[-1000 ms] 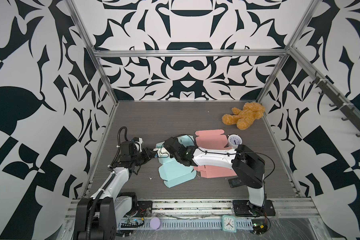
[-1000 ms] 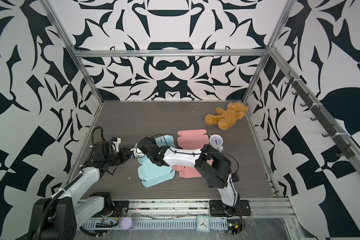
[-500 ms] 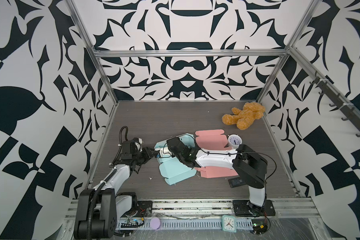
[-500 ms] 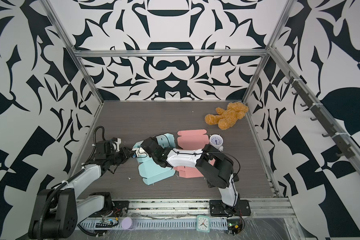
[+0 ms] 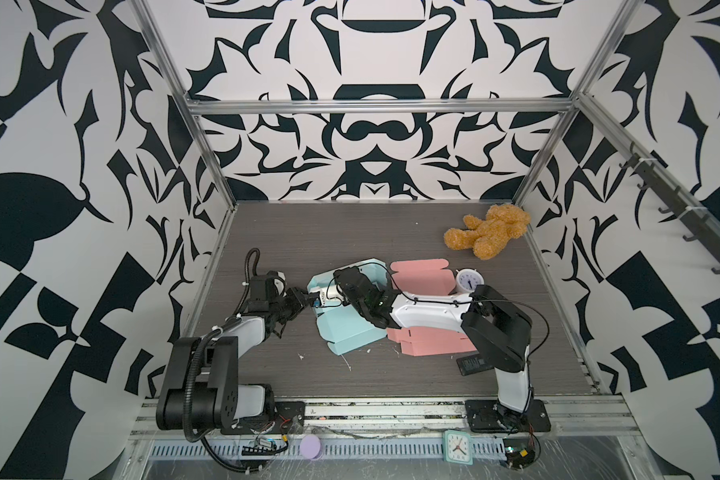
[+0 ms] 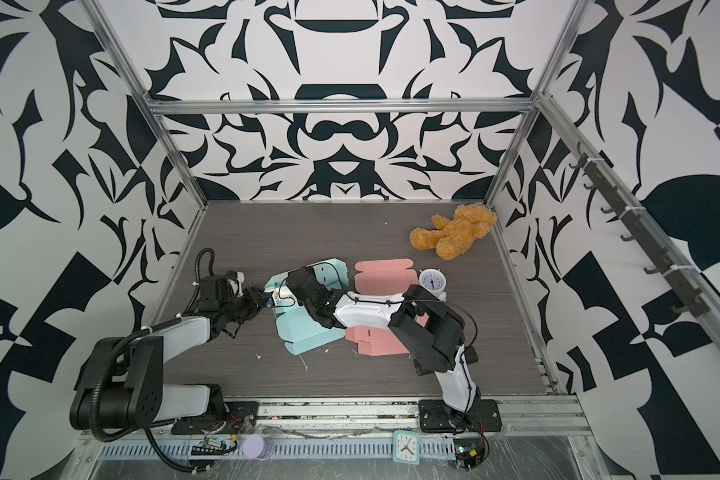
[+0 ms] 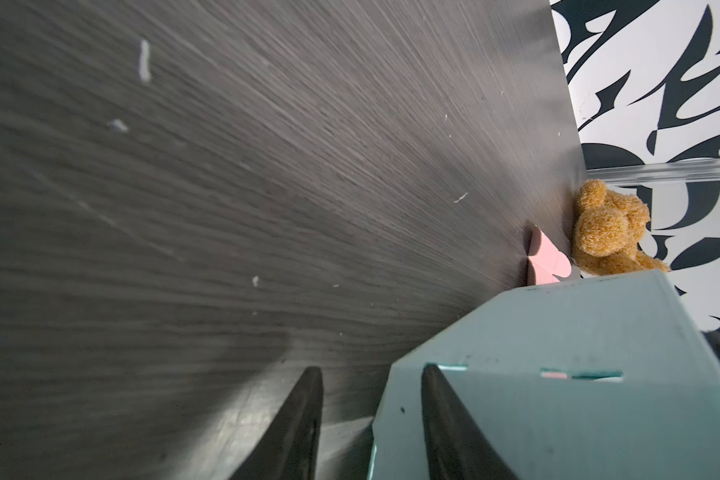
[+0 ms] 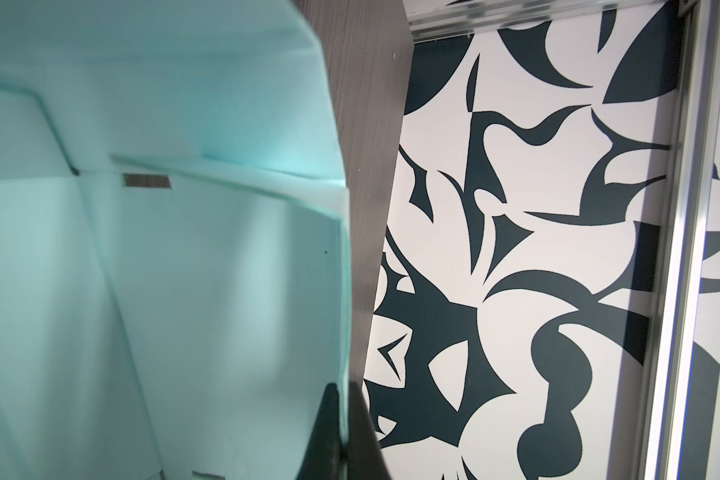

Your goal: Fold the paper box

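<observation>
A: Near the middle of the dark wood-grain surface (image 5: 350, 232), a touch toward its left edge, there's the mint-green paper box (image 5: 350, 332). It's half made up, with one panel lying flat toward the near edge and walls raised on the far side.

B: And the right gripper (image 8: 342, 392) has got it! It's clenched on the thin rim of a raised wall, the card edge pinched between the two black fingers (image 8: 327, 428).

A: That arm reaches in from the right edge, low over a pink flat cardboard box blank (image 5: 418, 270) lying just beside the mint one.

B: Now the left gripper (image 7: 371, 372): jaws apart, released. One finger lies against the outside of the box (image 7: 558, 353), the other is over bare surface, and a corner of the wall pokes in between them. Nothing is squeezed there.

A: In both top views it sits low, coming in from the left edge, right at the box's left wall (image 5: 306, 300) (image 6: 263, 300).

B: Away in the far right corner lies a brown plush teddy bear (image 5: 487, 232). A small white round clock (image 5: 466, 282) stands near the pink blank, on the side toward the right edge.
</observation>
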`<state>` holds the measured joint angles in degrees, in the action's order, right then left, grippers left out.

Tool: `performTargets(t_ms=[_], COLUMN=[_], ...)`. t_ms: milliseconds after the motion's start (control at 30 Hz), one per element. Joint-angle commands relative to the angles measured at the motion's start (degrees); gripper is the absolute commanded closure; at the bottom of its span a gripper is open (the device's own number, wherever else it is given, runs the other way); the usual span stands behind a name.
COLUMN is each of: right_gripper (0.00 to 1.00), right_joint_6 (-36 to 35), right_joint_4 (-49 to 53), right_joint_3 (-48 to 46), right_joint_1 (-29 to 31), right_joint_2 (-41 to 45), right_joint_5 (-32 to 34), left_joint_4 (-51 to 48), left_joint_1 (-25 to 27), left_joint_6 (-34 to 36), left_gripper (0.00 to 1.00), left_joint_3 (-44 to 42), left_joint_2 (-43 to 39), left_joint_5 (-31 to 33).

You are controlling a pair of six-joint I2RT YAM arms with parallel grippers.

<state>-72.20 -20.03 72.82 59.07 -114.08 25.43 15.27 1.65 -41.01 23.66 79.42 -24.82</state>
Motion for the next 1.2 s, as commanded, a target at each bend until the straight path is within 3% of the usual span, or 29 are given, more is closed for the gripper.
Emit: performTargets(t_ms=[0, 233, 667, 1167], right_gripper=[1.00, 1.00, 1.00, 1.00], right_joint_6=[-2.2, -5.2, -6.3, -7.6], right_joint_4=[-4.8, -11.2, -15.6, -15.7], right_joint_3=[0.1, -4.7, -7.4, -7.3], right_joint_1=[0.6, 0.7, 0.7, -0.5], right_joint_2=[-0.8, -0.3, 1.6, 2.9], right_joint_5=[2.1, 2.4, 1.7, 1.7], left_joint_4=[5.1, 7.4, 4.3, 7.8], left_joint_1=[0.7, 4.9, 6.6, 7.0], left_joint_6=[-0.4, -0.8, -2.1, -0.5], left_gripper=[0.57, 0.56, 0.53, 0.49], left_joint_3=[-1.5, -4.1, -9.6, -9.7], left_joint_2=[1.3, 1.5, -8.3, -6.9], left_joint_5=[0.1, 1.5, 4.9, 7.3])
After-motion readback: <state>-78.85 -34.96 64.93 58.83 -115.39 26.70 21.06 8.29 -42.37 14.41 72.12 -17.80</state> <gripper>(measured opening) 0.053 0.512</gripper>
